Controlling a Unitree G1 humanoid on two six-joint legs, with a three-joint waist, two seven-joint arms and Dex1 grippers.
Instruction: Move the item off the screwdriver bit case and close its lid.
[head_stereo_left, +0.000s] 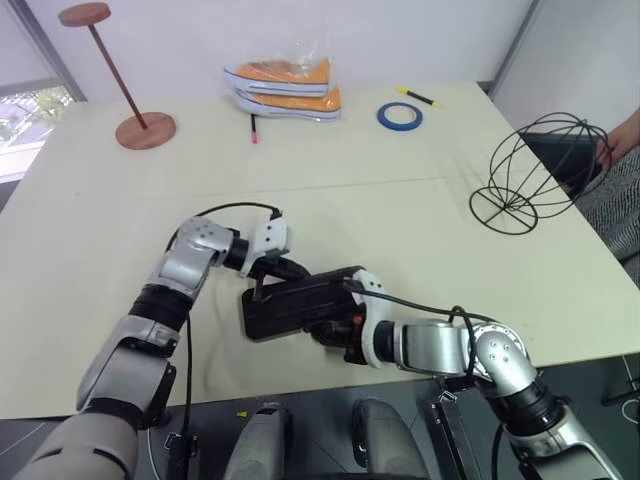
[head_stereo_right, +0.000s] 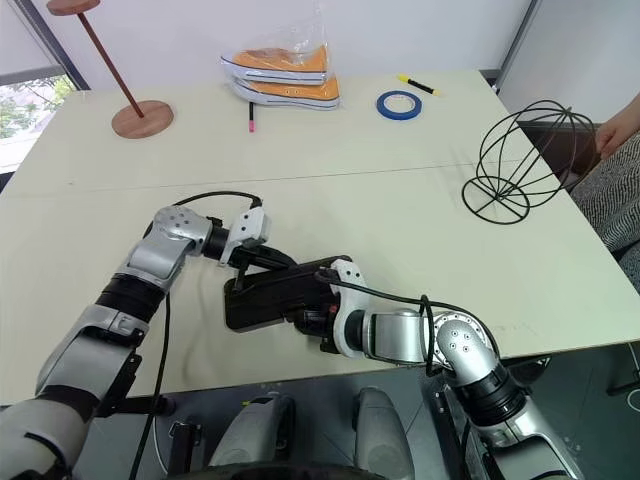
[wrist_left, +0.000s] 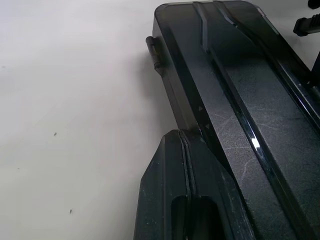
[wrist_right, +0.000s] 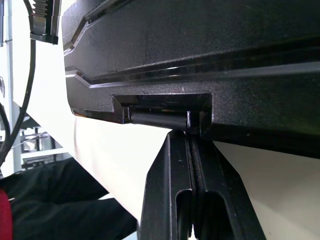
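Left eye view: the screwdriver bit case (head_stereo_left: 300, 302) lies on the table (head_stereo_left: 330, 215) with its lid (wrist_left: 250, 100) down. The left gripper (head_stereo_left: 272, 270) presses its together fingers against the case's far edge; the right gripper (head_stereo_left: 335, 322), fingers likewise together, meets the case's near edge. The wire item (head_stereo_left: 540, 170) stands well right of the case.

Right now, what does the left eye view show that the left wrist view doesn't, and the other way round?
The left eye view takes in the wire globe standing apart near the table's right edge, orange shoes, a blue tape roll and both arms at the case. The left wrist view adds the small latch on the lid's edge. Both show the case, lid down, on the table.
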